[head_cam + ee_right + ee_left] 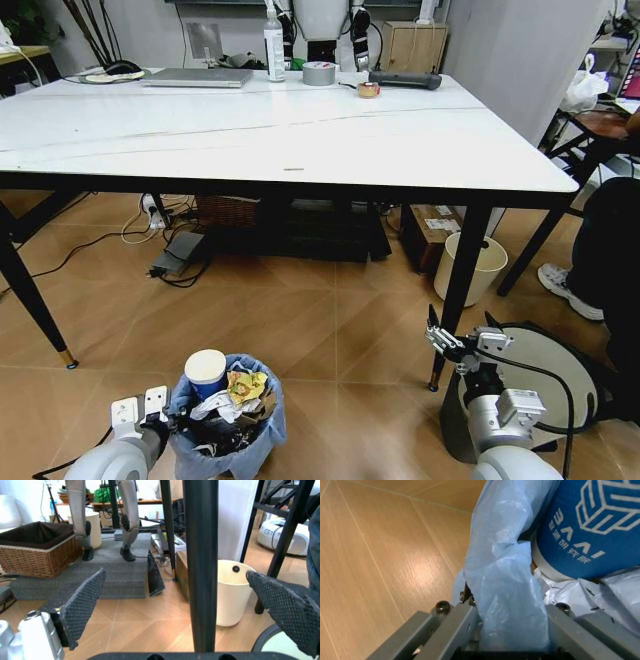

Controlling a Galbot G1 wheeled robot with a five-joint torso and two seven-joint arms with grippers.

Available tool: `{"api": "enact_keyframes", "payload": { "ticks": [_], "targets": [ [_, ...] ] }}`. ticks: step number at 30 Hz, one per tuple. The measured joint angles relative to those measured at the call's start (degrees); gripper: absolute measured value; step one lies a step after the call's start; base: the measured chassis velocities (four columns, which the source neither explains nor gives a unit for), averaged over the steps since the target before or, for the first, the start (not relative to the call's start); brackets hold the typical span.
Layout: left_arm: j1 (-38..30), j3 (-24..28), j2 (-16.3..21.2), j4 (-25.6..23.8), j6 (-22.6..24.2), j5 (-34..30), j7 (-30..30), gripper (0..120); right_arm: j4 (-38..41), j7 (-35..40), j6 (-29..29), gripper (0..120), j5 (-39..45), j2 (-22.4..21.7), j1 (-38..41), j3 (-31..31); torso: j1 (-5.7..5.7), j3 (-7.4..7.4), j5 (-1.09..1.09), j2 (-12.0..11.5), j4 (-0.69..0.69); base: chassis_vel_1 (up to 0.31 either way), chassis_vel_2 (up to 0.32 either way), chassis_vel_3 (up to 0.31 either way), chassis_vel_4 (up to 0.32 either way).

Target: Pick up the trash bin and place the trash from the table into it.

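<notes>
- trash bin (228, 425) sits on the wood floor, in front of the counter (250, 135) and toward the robot's left; light-blue bag liner crinkled over its rim
- bin's already stuffed w/ trash: blue paper cup (206, 373) standing upright at the left side, crumpled white paper (218, 405) in the middle, yellow-ish wrapper (246, 385) beside the cup
- left gripper (165, 425) is low, near the floor, arm coming in from the bottom-left corner, reaching sideways to the bin's left rim; fingers (455, 630) clenched on the rim w/ bag plastic bunched between them; left wrist view has the cup right behind that pinch
- right gripper (447, 340) is held low too, on the robot's right, pointing fwd at the counter's black leg (455, 290); fingers (82, 605) released, spread wide, nothing between them but the leg farther off
- cream bucket (474, 268) on the floor just past that leg
- counter top far edge: laptop (197, 77), spray bottle (273, 45), grey tape roll (319, 73)
</notes>
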Motion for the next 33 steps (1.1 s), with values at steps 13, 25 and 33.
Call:
{"api": "enact_keyframes", "payload": {
  "ticks": [13, 25, 33],
  "targets": [
    [0.2, -0.1, 0.0, 0.5, 0.0, 0.7, 0.9, 2, -0.1, -0.1, 0.0, 100, -0.2, 0.0, 0.2, -0.1, -0.56, -2.32, 0.00, -2.9, 0.00, 0.000, 0.000, 0.000, 0.000],
    [0.1, 0.1, 0.0, 0.7, -0.1, 1.5, 1.4, 2, -0.2, -0.1, 0.0, 100, -0.3, 0.0, 0.2, -0.1, -0.70, -5.06, 0.00, -5.7, 0.00, 0.000, 0.000, 0.000, 0.000],
    [0.2, 0.1, -0.1, 1.5, -1.4, 5.3, 4.5, 2, -0.2, -0.1, 0.0, 100, -0.4, 0.1, 0.2, -0.2, -0.65, -5.60, 0.01, -6.2, 0.00, 0.000, 0.000, 0.000, 0.000]
  ]
}}
